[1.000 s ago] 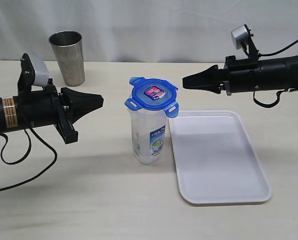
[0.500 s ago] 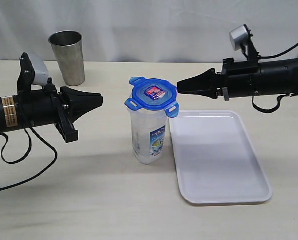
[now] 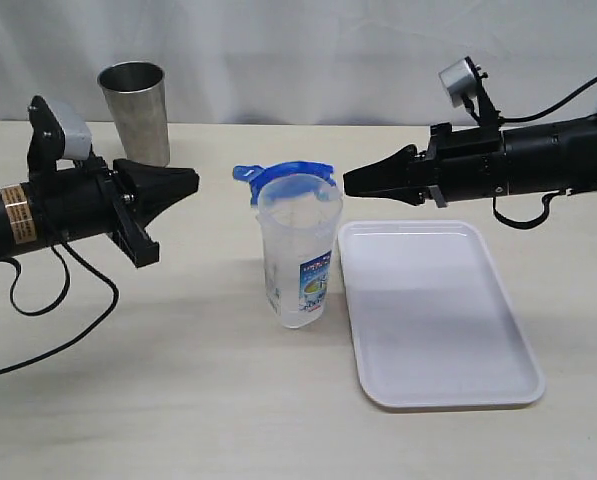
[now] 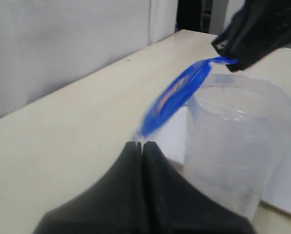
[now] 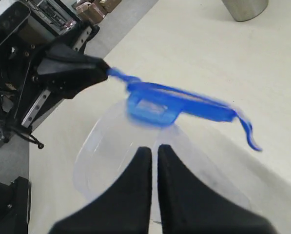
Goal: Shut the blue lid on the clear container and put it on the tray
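blue lid (image 3: 253, 173): translucent plastic
clear container (image 3: 298, 255): smooth plastic
tray (image 3: 448, 330): smooth white plastic
tumbler (image 3: 135, 115): brushed metal
my left pincer (image 3: 192, 181), my right pincer (image 3: 350, 183): matt black

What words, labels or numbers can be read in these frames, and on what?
Nothing reads legibly.
On the clear container, a printed label: too small to read.
On the blue lid, a sticker: motion-blurred.
On the left arm, an orange band: too small.

1. Exterior view: raised, facing across the table (image 3: 178, 400) toward the curtain (image 3: 328, 60) at 12 o'clock.
2. Left wrist view: close, looking along the left gripper (image 4: 141, 145) at the clear container (image 4: 233, 146).
3. Right wrist view: close, looking down into the same container.
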